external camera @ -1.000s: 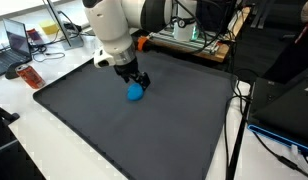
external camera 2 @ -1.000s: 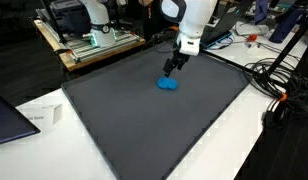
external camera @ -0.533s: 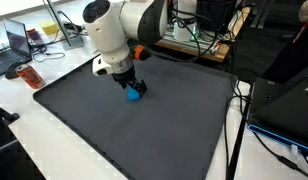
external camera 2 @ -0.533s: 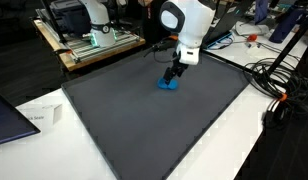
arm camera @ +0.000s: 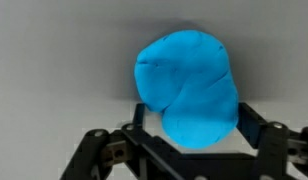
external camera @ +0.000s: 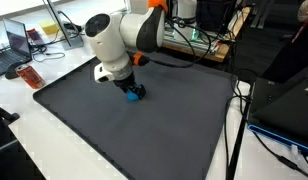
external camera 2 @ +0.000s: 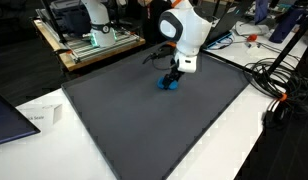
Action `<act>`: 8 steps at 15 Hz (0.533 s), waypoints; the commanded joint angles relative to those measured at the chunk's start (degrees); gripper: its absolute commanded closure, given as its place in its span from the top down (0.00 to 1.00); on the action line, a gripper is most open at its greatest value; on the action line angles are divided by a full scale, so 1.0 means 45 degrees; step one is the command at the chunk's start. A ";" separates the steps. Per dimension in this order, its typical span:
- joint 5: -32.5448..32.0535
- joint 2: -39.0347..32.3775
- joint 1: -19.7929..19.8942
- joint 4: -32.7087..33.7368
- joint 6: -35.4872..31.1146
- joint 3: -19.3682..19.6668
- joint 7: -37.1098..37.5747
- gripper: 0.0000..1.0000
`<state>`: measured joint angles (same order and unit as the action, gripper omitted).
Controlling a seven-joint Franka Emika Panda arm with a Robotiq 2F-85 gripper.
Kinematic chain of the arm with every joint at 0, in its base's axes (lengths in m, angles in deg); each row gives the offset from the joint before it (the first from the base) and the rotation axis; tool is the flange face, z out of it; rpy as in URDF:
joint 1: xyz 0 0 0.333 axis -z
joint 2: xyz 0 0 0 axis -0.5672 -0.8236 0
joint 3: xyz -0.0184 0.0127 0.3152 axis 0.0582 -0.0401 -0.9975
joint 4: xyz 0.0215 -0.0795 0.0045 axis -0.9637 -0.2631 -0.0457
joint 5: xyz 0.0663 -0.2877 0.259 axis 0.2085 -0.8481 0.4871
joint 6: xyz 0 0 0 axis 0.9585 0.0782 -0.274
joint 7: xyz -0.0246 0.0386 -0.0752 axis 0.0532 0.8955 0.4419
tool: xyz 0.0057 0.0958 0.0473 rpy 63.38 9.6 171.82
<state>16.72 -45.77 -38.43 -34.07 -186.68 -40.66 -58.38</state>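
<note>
We see the arm (external camera: 122, 38) bent low over the tabletop (external camera: 154, 135) — fingers (arm camera: 252, 122) spread, straddling the blue lump (arm camera: 189, 80).

Dark grey mat (external camera: 144, 130) on white desk (external camera: 39, 140); red can (external camera: 30, 76) beside mat's edge; laptop (external camera: 18, 44) beyond mat; black cables (external camera 2: 279, 85) beside mat.

The blue lump (arm camera: 189, 85) looked soft and matt, smooth with a few faint creases, like dough or foam. The mat (external camera: 144, 130) was dark grey, matt and finely textured. The arm (external camera: 114, 40) wore a glossy white plastic shell. The gripper (arm camera: 191, 120) looked matt black; whether metal or plastic was unclear.
</note>
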 commanded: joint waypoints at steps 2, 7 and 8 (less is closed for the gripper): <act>0.0164 -0.0234 0.0074 0.0500 0.0618 -0.0093 -0.0266 0.53; 0.0186 -0.0248 0.0002 0.0932 0.1645 -0.0078 -0.0073 0.22; 0.0177 -0.0277 -0.0013 0.1032 0.1847 -0.0068 -0.0044 0.16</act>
<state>16.88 -45.91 -38.51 -31.55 -182.26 -41.04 -58.44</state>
